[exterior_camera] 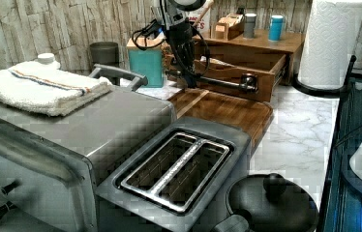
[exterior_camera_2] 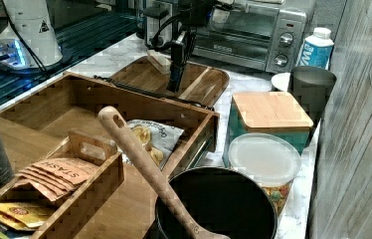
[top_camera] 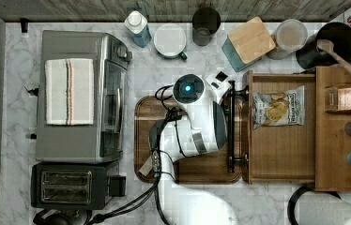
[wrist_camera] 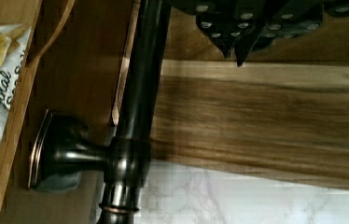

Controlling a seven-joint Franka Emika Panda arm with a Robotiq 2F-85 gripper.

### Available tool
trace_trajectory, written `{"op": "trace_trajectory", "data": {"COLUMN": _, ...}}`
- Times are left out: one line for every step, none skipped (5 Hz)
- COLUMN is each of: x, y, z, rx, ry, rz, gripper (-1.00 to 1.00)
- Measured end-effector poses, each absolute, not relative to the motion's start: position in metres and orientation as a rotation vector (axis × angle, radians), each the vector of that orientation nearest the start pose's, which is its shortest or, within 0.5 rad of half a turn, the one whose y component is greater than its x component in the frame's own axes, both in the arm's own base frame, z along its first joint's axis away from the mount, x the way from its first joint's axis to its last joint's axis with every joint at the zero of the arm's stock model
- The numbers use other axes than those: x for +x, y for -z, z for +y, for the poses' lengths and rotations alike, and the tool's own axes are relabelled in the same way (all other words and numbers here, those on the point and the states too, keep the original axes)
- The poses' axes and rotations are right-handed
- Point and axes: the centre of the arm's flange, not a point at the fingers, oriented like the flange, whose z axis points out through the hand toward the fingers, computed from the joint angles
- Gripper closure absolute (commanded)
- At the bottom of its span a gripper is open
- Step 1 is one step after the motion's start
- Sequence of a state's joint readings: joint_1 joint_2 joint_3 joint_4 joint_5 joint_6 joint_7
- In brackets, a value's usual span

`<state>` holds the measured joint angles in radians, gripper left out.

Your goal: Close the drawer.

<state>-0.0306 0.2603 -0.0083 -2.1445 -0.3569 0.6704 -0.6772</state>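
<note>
In the left view, past the toaster in the lower centre and the dark wooden tray at mid-frame, the gripper hangs in the upper centre just beside the black bar handle; its fingertips look drawn close together with nothing between them, though I cannot tell for sure. Behind it the drawer stands pulled out from the shelf unit in the upper right, and in the top view a bag of chips lies inside the drawer at centre right.
</note>
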Motion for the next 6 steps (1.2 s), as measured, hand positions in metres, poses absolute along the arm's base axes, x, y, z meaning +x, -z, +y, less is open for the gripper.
{"op": "trace_trajectory", "data": {"x": 0.55, "y": -0.268, "z": -0.034, "rx": -3.393, "ry": -0.251, "rz": -0.163, "gripper": 1.0}}
{"op": "trace_trajectory", "data": {"x": 0.551, "y": -0.267, "z": -0.043, "rx": -3.362, "ry": -0.244, "rz": -0.198, "gripper": 1.0}}
{"op": "trace_trajectory", "data": {"x": 0.549, "y": -0.264, "z": -0.062, "rx": -3.338, "ry": -0.263, "rz": -0.15, "gripper": 1.0}}
{"op": "trace_trajectory", "data": {"x": 0.548, "y": -0.257, "z": -0.082, "rx": -3.314, "ry": -0.242, "rz": -0.054, "gripper": 1.0}}
{"op": "trace_trajectory", "data": {"x": 0.546, "y": -0.256, "z": -0.094, "rx": -3.297, "ry": -0.2, "rz": 0.005, "gripper": 1.0}}
{"op": "trace_trajectory", "data": {"x": 0.543, "y": -0.256, "z": -0.1, "rx": -3.298, "ry": -0.214, "rz": 0.014, "gripper": 1.0}}
